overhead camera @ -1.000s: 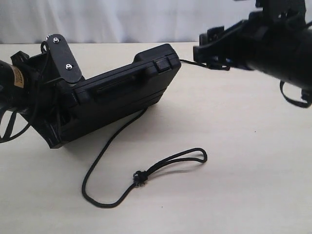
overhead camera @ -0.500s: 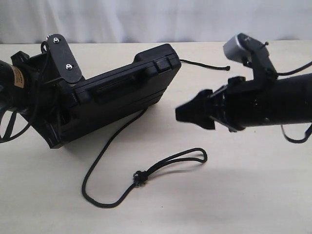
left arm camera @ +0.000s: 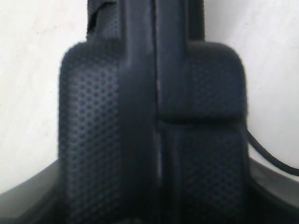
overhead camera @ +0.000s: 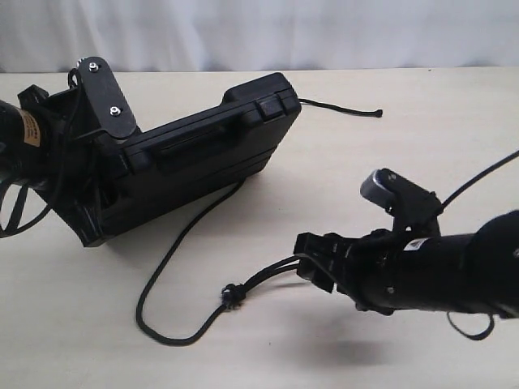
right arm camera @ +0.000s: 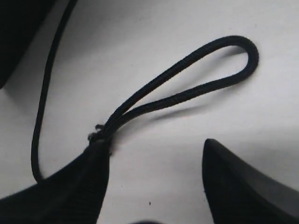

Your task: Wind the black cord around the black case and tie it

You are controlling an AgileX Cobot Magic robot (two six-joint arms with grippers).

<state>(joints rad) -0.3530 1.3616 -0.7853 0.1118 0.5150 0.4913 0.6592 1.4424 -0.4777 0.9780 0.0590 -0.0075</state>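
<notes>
Dropping from mid-air beside the case (overhead camera: 203,150), the right pincer (overhead camera: 315,266) now sits low, jaws spread, at the knotted loop of the cord (overhead camera: 233,295) on the tabletop (overhead camera: 422,178). Left pincer (overhead camera: 101,162) clamps the tilted case; cord passes beneath it.

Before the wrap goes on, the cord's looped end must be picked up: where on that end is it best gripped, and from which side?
Probably take the black cord by its two strands just beyond the knot, where they lie close together, flat on the table. Come from above, the right gripper with open jaws straddling both strands crosswise.
</notes>
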